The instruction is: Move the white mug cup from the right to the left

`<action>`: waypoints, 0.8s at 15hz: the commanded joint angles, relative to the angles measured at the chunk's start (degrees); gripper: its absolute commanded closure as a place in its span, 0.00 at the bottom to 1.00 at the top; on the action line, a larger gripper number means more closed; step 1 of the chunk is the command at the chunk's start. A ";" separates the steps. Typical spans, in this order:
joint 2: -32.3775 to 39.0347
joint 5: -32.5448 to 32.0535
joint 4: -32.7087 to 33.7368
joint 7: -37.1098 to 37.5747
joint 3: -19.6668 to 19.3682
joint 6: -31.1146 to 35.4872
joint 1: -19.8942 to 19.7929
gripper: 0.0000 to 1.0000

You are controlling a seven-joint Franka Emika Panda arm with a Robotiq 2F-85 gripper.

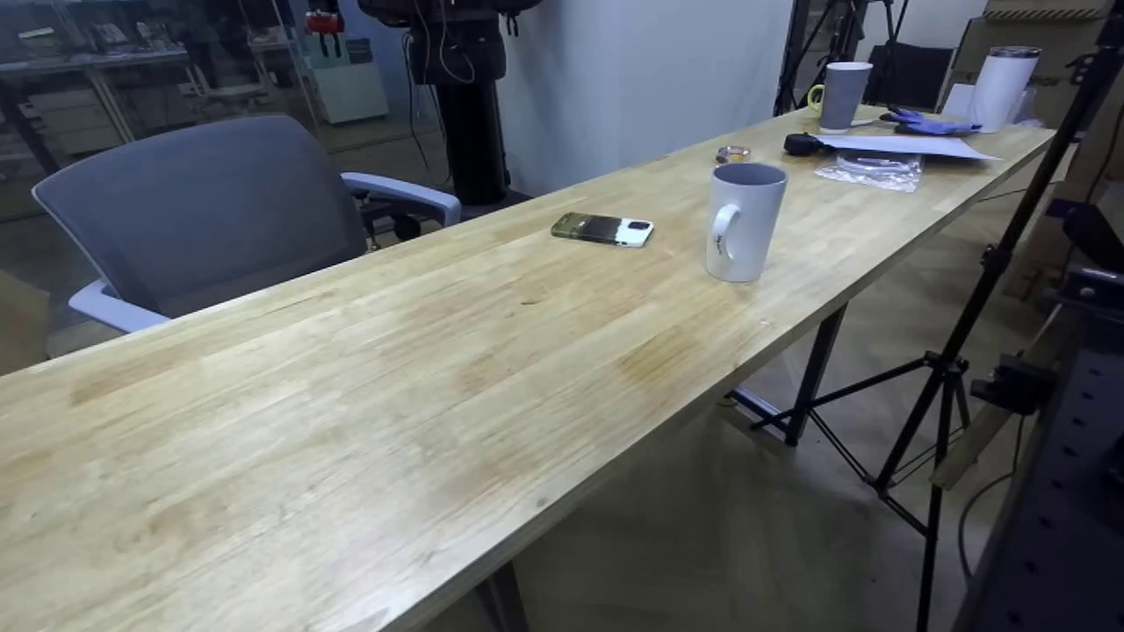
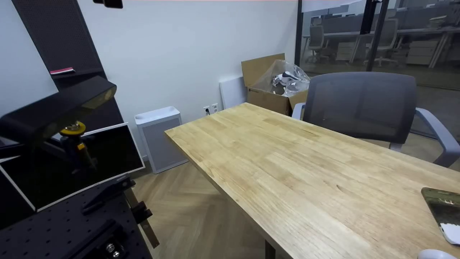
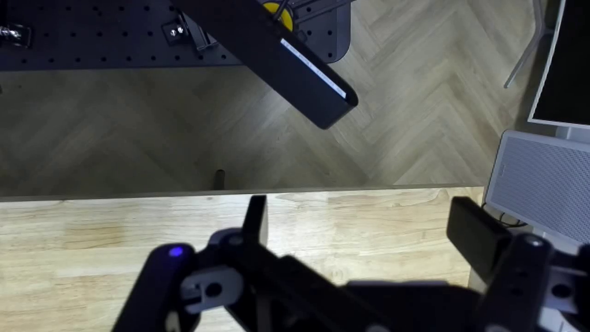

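The white mug cup (image 1: 757, 230) stands upright on the wooden table (image 1: 395, 377) in an exterior view. It is tall and white-grey, with a dark inside and its handle facing the camera. A small white curved part at the bottom right edge of an exterior view looks like a bit of this mug (image 2: 435, 254). The mug is out of view in the wrist view. My gripper (image 3: 362, 221) is open and empty, with its fingers wide apart above bare wood close to the table's edge. I cannot make the gripper out clearly in the exterior views.
A phone (image 1: 601, 229) lies flat beside the mug. Papers, a plastic bag, a cup (image 1: 843, 98) and a tumbler (image 1: 1004, 89) stand farther along the table. A black bar-shaped camera (image 3: 295, 69) juts over the floor gap. A chair (image 1: 202, 211) and a tripod (image 1: 992, 254) flank the table.
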 commanded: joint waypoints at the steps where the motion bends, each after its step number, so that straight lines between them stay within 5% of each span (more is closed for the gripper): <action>1: -0.10 0.38 0.14 -0.41 0.54 -0.32 -0.74 0.00; 5: -0.15 -2.19 -1.33 -1.96 -1.69 -0.68 -3.62 0.00; 12: -0.29 -13.09 -4.27 -6.82 -9.40 -0.40 -14.33 0.00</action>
